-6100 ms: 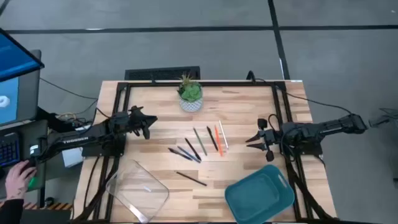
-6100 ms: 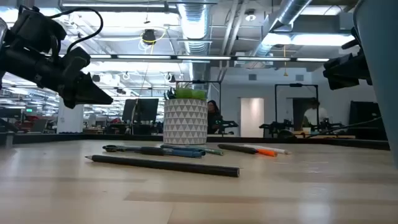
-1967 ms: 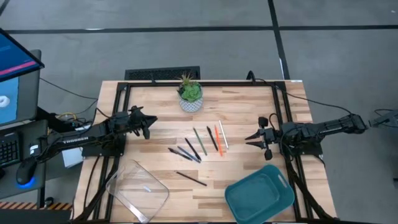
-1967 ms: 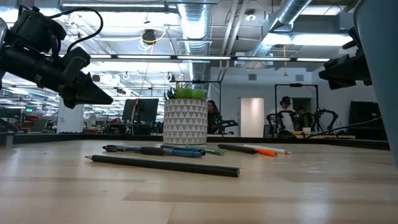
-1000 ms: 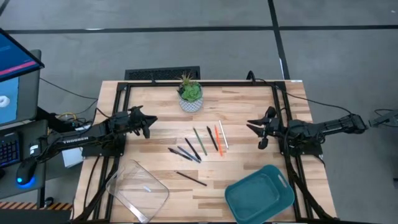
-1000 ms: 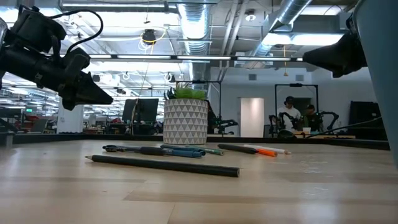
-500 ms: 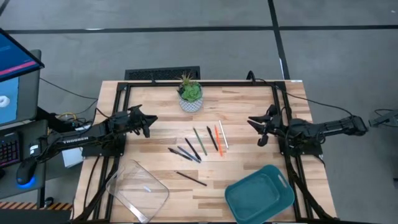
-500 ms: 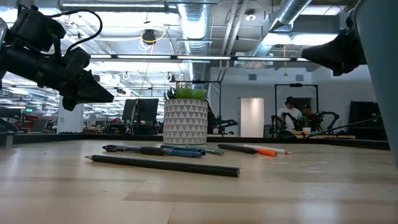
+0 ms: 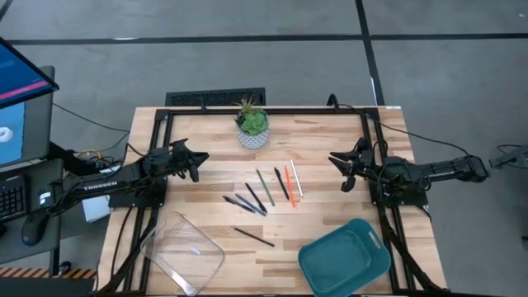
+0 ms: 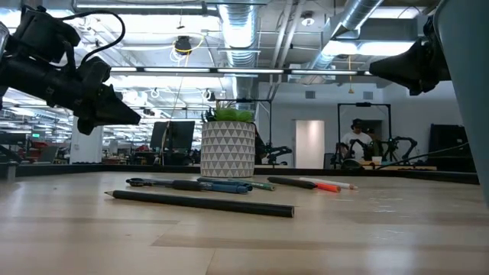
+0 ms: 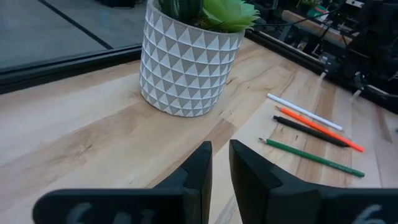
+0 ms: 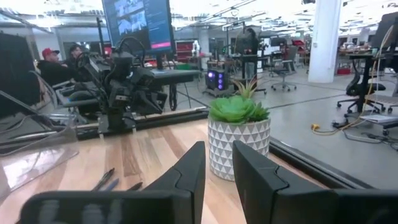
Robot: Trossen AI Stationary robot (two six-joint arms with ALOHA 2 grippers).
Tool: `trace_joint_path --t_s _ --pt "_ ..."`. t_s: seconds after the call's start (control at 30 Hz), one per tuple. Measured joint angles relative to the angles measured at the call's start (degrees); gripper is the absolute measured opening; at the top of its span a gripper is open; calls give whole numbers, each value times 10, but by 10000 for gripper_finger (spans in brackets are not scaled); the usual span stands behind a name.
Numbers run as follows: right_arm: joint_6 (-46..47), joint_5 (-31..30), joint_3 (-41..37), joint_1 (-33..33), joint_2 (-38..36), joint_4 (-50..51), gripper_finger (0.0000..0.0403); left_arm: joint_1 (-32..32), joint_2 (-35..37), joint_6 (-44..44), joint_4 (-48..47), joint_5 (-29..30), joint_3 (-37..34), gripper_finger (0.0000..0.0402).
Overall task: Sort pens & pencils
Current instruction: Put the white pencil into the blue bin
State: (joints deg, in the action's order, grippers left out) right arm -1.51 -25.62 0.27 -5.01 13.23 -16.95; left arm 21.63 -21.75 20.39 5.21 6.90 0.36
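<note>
A lone dark pencil (image 9: 253, 237) lies nearest the front edge of the wooden counter (image 9: 322, 216), between a clear plastic tray (image 9: 182, 252) at the front left corner and a teal tray (image 9: 344, 256) at the front right. Farther back, at mid-counter, the other pens and pencils (image 9: 264, 191) lie loose in a spread: dark blue-grey ones (image 9: 244, 202) to the left, then a grey-green one (image 9: 265, 189), a black one (image 9: 282, 183), an orange-red one (image 9: 289, 186) and a white one (image 9: 296, 178). The left hand (image 9: 194, 163) hangs above the counter's left side and the right hand (image 9: 341, 172) above its right side, both well apart from the sticks; each grasps nothing, its fingers drawn close with a narrow gap between them. A potted succulent (image 9: 252, 123) in a white patterned pot stands near the counter's far edge. Beyond the counter, people sit in the room (image 10: 353, 139).
</note>
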Motion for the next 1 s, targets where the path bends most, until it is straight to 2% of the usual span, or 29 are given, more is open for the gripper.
trace_joint_path --t_s 0.13,0.33,0.47,0.7,0.87,1.0 --pt "-13 -2 1 14 0 -34 102 0 0 -1 36 -1 0 46" --pt "-13 -1 15 44 0 -32 102 0 0 -18 102 -50 1 46" --pt "-5 0 46 73 0 -30 102 0 -1 -37 112 -49 29 46" --pt "15 1 120 111 12 51 102 0 -2 -69 110 -28 89 46" --pt "53 2 153 142 75 78 102 0 -34 -91 112 16 111 46" --pt "100 3 174 168 171 78 102 0 -92 -100 113 1 132 46"
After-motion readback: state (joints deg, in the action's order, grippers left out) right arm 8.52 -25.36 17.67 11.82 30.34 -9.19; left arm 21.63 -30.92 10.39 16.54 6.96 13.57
